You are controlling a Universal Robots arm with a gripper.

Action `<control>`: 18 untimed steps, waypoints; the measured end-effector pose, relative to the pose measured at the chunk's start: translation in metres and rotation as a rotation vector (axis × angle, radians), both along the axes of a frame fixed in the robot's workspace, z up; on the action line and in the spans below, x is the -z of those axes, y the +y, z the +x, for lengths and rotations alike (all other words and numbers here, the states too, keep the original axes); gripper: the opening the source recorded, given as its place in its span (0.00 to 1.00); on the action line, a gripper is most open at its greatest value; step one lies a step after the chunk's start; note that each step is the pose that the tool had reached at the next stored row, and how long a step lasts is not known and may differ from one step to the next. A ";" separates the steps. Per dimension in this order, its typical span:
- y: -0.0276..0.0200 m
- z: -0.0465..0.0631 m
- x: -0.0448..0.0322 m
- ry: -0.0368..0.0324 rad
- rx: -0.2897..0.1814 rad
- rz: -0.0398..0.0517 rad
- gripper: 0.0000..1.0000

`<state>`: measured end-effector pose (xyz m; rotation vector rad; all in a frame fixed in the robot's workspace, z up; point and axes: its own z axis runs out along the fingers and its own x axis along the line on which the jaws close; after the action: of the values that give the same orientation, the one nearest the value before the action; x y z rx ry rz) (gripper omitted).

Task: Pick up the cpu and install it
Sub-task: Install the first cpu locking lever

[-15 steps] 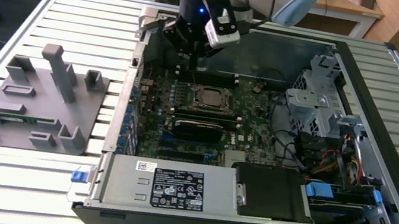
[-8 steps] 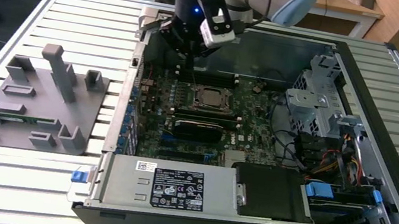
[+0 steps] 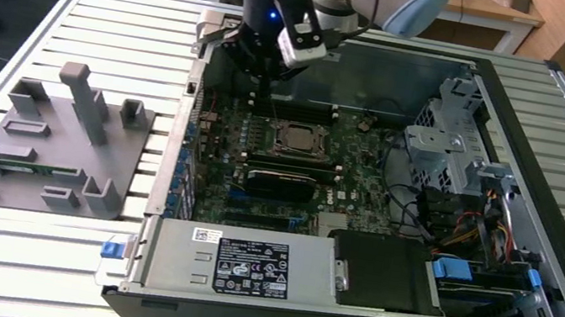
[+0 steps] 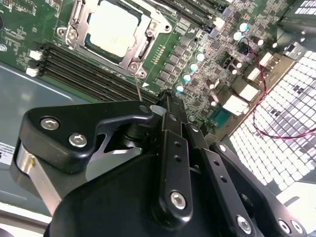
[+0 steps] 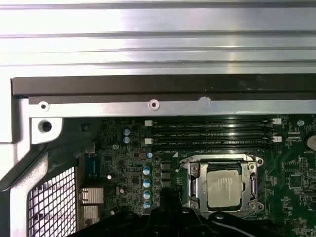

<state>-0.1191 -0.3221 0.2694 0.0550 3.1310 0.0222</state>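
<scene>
We see the gripper (image 3: 263,66) hanging over the open computer case (image 3: 556,151), above the far edge of the motherboard (image 3: 359,179) near the memory slots (image 3: 296,111). In the second wrist view its black fingers (image 4: 170,126) come together to a narrow tip with nothing between them, so we read the gripper (image 4: 165,98) as closed and empty. It touches nothing that we can make out.

The cpu (image 3: 296,138) lies flat in the metal-framed socket (image 3: 318,149) in the middle of the board, its silver top facing up. In the exterior view it sits just beyond the gripper's tip, toward the viewer. In both wrist views the cpu (image 4: 112,25) (image 5: 224,189) rests inside the socket frame (image 5: 190,185), near the fingertips but apart from them.

To the exterior view's left, a grey fixture (image 3: 57,148) stands on the slatted table (image 3: 111,21), beside the case.
</scene>
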 end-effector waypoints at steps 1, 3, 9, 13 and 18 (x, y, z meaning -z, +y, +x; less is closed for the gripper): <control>0.0008 0.000 0.0010 -0.0001 0.000 0.0001 0.11; 0.0021 -0.001 0.0030 0.0000 0.000 0.0000 0.11; 0.0064 -0.003 0.0082 0.0001 0.000 -0.0001 0.11; 0.0100 -0.003 0.0102 0.0000 0.000 0.0000 0.11; 0.0150 -0.003 0.0118 0.0000 0.000 0.0000 0.11</control>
<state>-0.1223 -0.3070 0.2576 0.0549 3.1310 0.0222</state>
